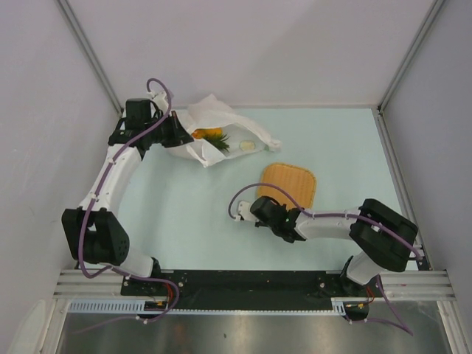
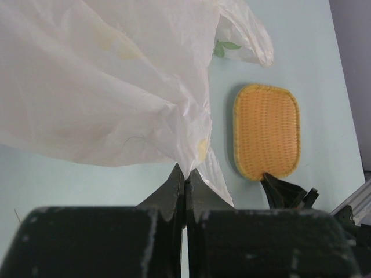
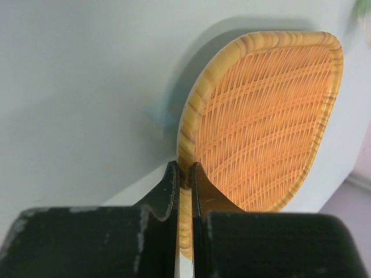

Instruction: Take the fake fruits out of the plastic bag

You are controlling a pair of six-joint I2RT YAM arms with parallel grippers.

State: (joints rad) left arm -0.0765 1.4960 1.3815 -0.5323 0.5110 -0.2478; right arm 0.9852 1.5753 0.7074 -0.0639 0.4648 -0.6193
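Plastic bag (image 2: 104, 87) pinched by left end effector (image 2: 184, 174), fruits (image 1: 210, 136) inside

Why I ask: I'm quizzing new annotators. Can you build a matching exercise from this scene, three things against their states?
Things:
1 plastic bag
2 pineapple
3 woven tray

States:
A orange, rim between the fingers of the right tool
B lying at the bag's mouth, green crown showing
C white, edge pinched by the left tool

Pairs: 1-C, 2-B, 3-A
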